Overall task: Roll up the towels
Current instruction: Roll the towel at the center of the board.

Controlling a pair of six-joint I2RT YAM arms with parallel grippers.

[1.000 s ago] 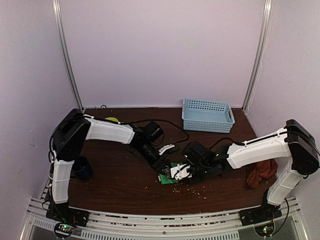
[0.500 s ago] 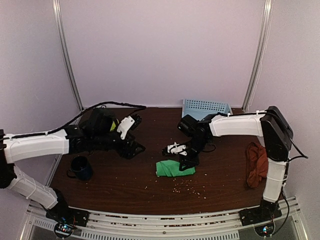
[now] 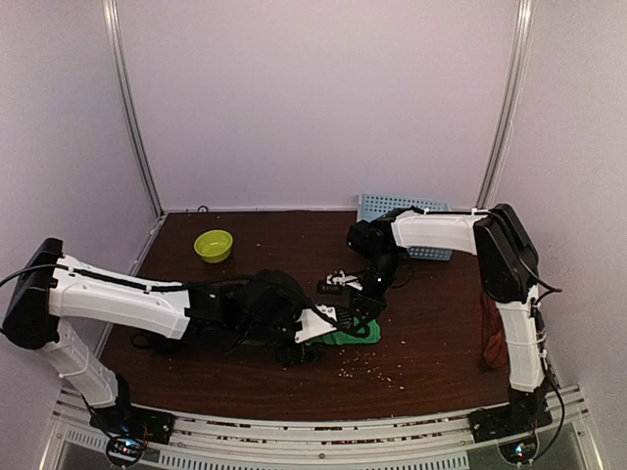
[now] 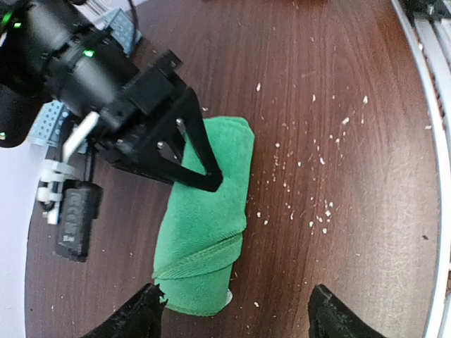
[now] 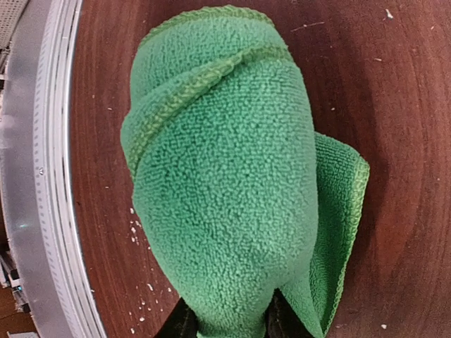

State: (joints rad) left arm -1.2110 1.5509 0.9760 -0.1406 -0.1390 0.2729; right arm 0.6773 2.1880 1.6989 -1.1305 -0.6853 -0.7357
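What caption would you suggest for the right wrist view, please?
Right pincer pinching one end of the rolled green towel on the dark wooden table.

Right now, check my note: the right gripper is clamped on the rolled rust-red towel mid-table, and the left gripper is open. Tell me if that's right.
Wrong towel. The right gripper is clamped on the rolled green towel mid-table, as the right wrist view shows; the rust-red towel lies at the right edge of the table. The left gripper is open, as you noted.
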